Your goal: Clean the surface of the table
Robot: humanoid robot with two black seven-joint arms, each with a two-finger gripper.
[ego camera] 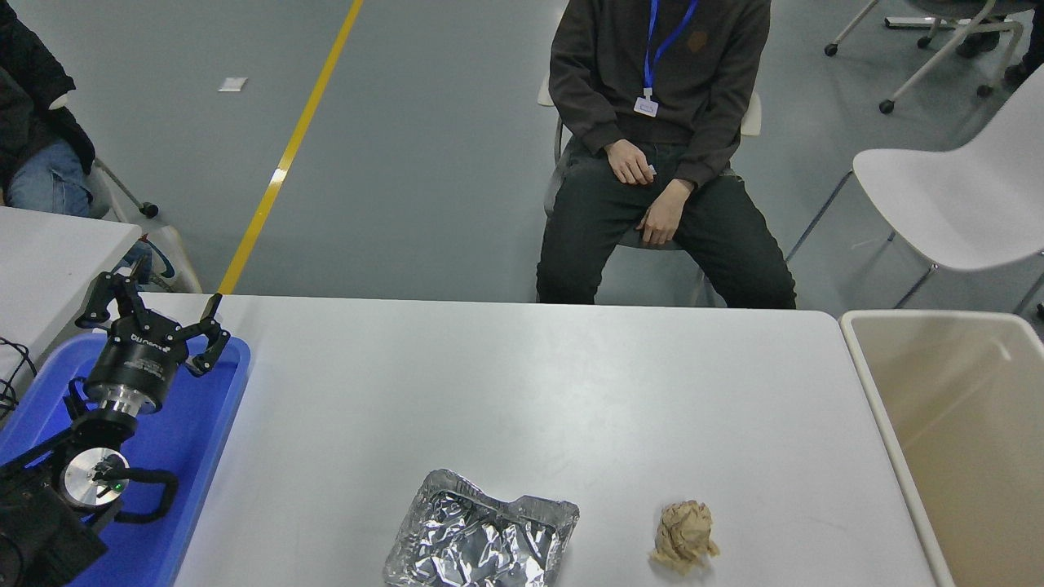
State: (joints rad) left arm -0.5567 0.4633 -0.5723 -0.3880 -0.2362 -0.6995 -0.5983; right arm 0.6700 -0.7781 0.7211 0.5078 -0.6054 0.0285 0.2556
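Head view looks down over the large, smooth, white-grey rectangular tabletop [522,391], which fills the middle of the picture from the blue tray at its left edge to the beige bin at its right edge. Near the tabletop's near edge, about midway along it, lies a crumpled silver aluminium-foil tray [481,534], dented and partly cut off by the bottom of the picture. To its right, apart from it and also close to the near edge, sits a crumpled ball of brown paper [683,534].

At the left edge a shallow blue plastic tray [192,440] rests beside the tabletop. The left black gripper [157,305] hangs over the tray's far end, near the tabletop's far left corner, its fingers spread apart and holding nothing. The right arm does not show.

Against the right edge stands a beige rectangular plastic bin [962,424], its inside bare as far as can be seen. Past the far edge a person in a dark sweater with a blue lanyard [656,139] sits on a chair, hands resting on the lap. A white chair [954,196] stands beyond the far right corner, and a smaller white table [49,261] shows beyond the far left corner.
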